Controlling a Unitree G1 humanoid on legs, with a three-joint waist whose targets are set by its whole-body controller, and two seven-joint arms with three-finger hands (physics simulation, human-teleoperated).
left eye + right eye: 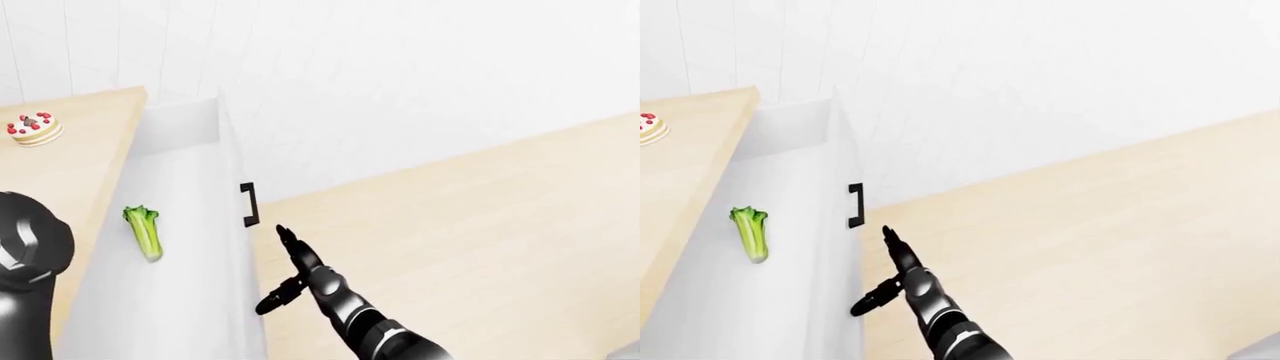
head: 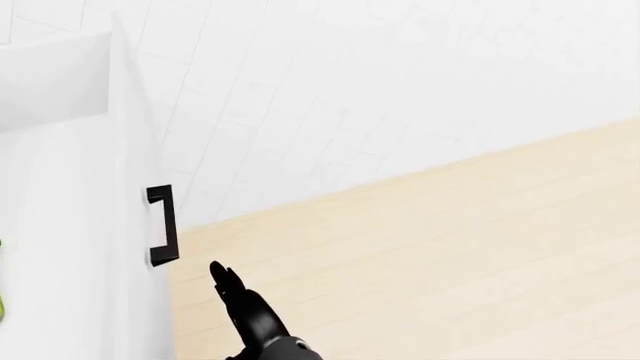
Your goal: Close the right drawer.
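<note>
Low in the left-eye view, the right hand (image 1: 290,270) is seen with fingers spread out and gripping nothing, just below the black handle (image 1: 249,204) of the pulled-out right drawer (image 1: 190,225), where a green celery (image 1: 144,232) is lying.

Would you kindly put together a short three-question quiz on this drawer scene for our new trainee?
1. True or false: the drawer stands open.
2. What lies inside it? A) celery B) cake C) nothing
3. Fill in: the right robot hand reaches toward the black ____ on the drawer's face.

Key: 1 true; 2 A; 3 handle. The cake sits on the counter; the hand is near the handle, fingers spread.
</note>
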